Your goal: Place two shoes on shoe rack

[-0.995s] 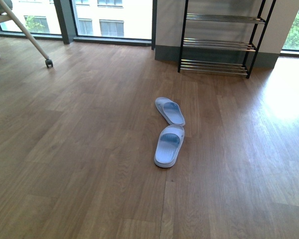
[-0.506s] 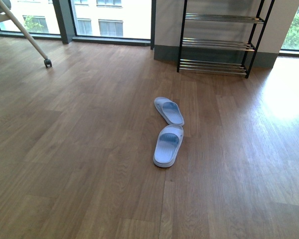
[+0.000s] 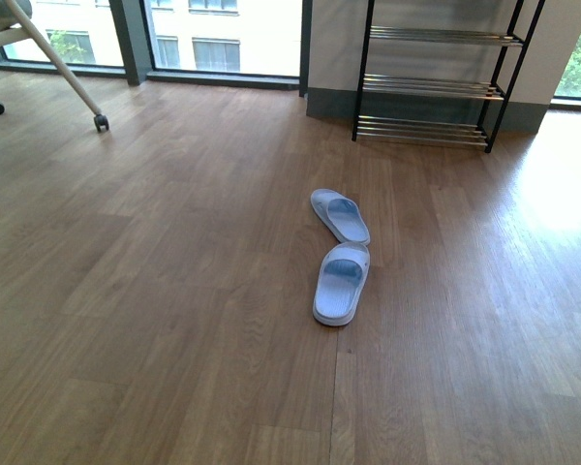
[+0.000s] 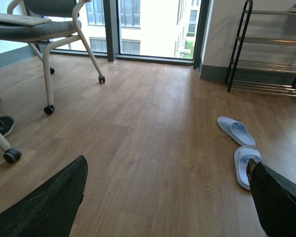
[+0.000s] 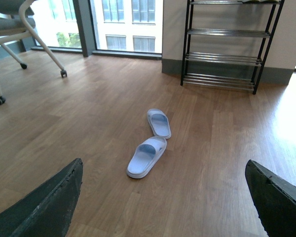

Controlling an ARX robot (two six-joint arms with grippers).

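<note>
L pincer (image 4: 166, 164), R pincer (image 5: 163, 167) both wide, empty. Near shoe (image 3: 341, 283), far shoe (image 3: 340, 215) on floor (image 3: 174, 291); rack (image 3: 431, 82) at 1 o'clock, well apart. Approach, pinch near shoe's strap first.

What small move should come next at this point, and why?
Probably move closer to the nearer pale blue slipper. It lies on the wooden floor with the farther slipper just beyond it, both well short of the shoe rack. The left gripper and right gripper are open, empty and not yet near either slipper.
</note>
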